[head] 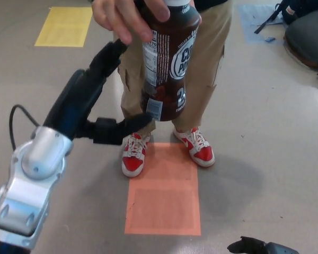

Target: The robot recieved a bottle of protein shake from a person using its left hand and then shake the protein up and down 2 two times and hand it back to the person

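Observation:
A person's hand [128, 16] holds a dark brown protein shake bottle [167, 61] by its top, hanging upright in front of tan trousers. My left hand [90, 98] is raised just left of the bottle, open, fingers spread. Its upper fingers [110, 55] reach up beside the label and its thumb [130, 124] points at the bottle's lower end, touching or nearly touching it. Nothing is gripped. Only a sliver of my right hand [257, 246] shows at the bottom edge.
The person stands close in front, red and white shoes [133, 156] at the top of an orange floor square [163, 193]. A yellow floor square [63, 26] lies far left. Dark bags [306, 29] sit at the upper right.

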